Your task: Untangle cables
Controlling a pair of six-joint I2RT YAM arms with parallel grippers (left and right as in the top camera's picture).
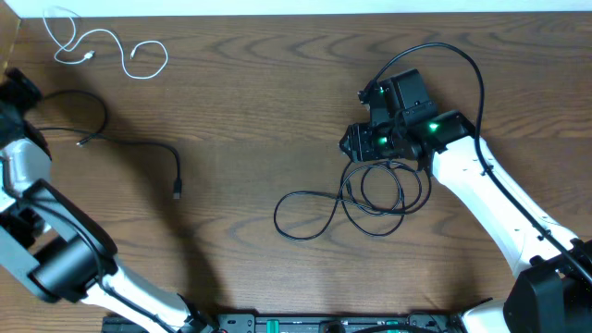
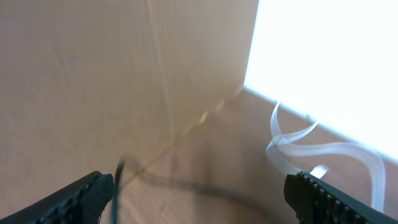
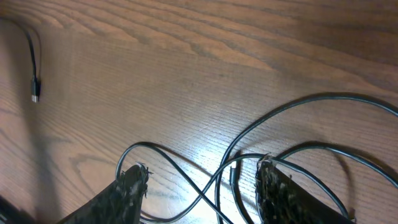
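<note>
The short white cable point(image 1: 104, 44) lies curled at the table's far left corner and shows pale and blurred in the left wrist view point(image 2: 298, 149). One black cable point(image 1: 139, 146) runs from the left edge to a plug point(image 1: 176, 192). My left gripper point(image 1: 13, 91) hovers over its left end, jaws wide open point(image 2: 202, 190), the thin black cord point(image 2: 118, 180) just inside the left finger. The other black cable point(image 1: 361, 199) is coiled right of centre. My right gripper point(image 1: 370, 141) stands open point(image 3: 202, 180) above its crossed strands point(image 3: 205, 186), which lie between the fingers.
The wooden table point(image 1: 259, 111) has bare surface between the two black cables. A thick black arm cable point(image 1: 453, 55) arcs over the right wrist. The bases of both arms sit along the front edge. The plug of the left black cable point(image 3: 35, 90) shows far left in the right wrist view.
</note>
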